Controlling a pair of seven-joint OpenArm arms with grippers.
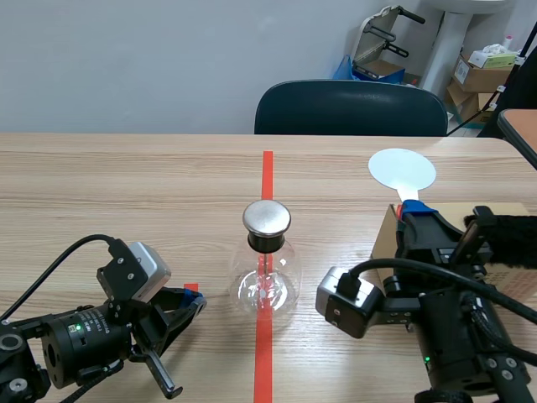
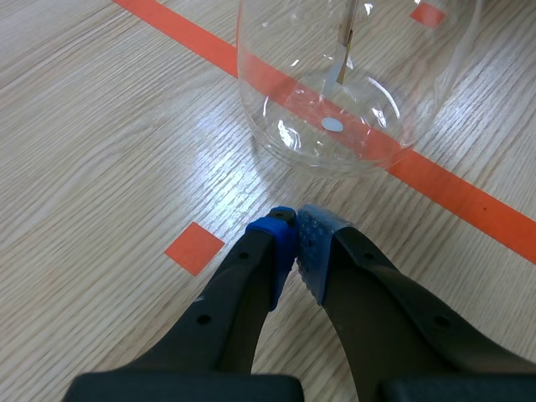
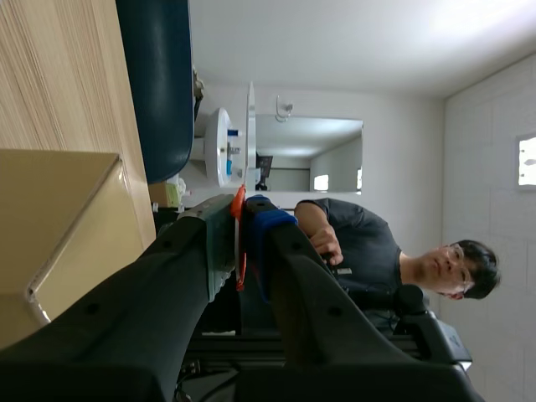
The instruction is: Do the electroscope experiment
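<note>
Right jaws clamp paddle [image 1: 403, 170], box [image 1: 388, 239], flask [image 1: 267, 285] nearby

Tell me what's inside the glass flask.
A thin pale strip hangs inside the flask, above a small white dot on its floor. Its join to the metal cap is hidden by the black stopper.

The light wood-grain desk [image 1: 126, 193] carries a round glass flask [image 1: 267, 281] with a metal cap, standing upright on the orange-red tape line [image 1: 267, 168] that runs down the desk's middle. A tan cardboard box [image 1: 386, 239] sits on the desk well to the flask's right.
</note>
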